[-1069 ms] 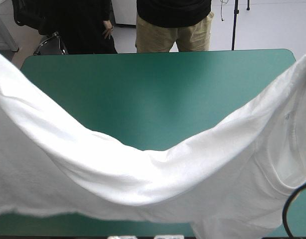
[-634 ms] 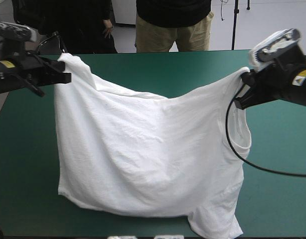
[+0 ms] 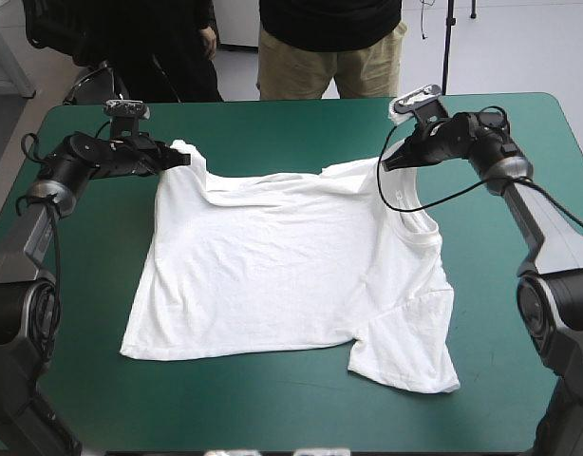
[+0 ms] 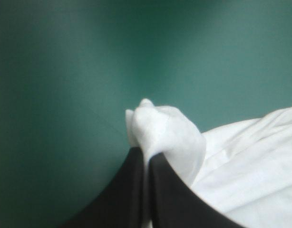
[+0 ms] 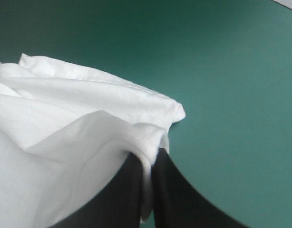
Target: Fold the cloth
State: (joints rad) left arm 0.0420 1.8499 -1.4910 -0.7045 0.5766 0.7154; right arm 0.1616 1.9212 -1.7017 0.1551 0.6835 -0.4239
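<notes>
The white T-shirt [image 3: 282,266] lies spread on the teal-green table, its far edge sagging between two pinched corners. My left gripper [image 3: 180,158] is shut on the far left corner, low over the table. A white bunch of the T-shirt [image 4: 160,130] pokes out past my left gripper [image 4: 147,153]. My right gripper [image 3: 388,163] is shut on the far right corner near the neck opening. In the right wrist view, folds of the T-shirt [image 5: 84,118] spill to one side of my right gripper [image 5: 149,164]. A sleeve [image 3: 405,347] lies toward the near right.
Bare teal-green cover [image 3: 73,332] surrounds the T-shirt on all sides, with wide strips at the near edge and both sides. The table's far edge [image 3: 301,101] runs just beyond the two grippers.
Earlier the T-shirt hung high and close to the camera between raised arms. Both grippers have since moved forward and down, laying it flat on the table while still holding its far corners.
</notes>
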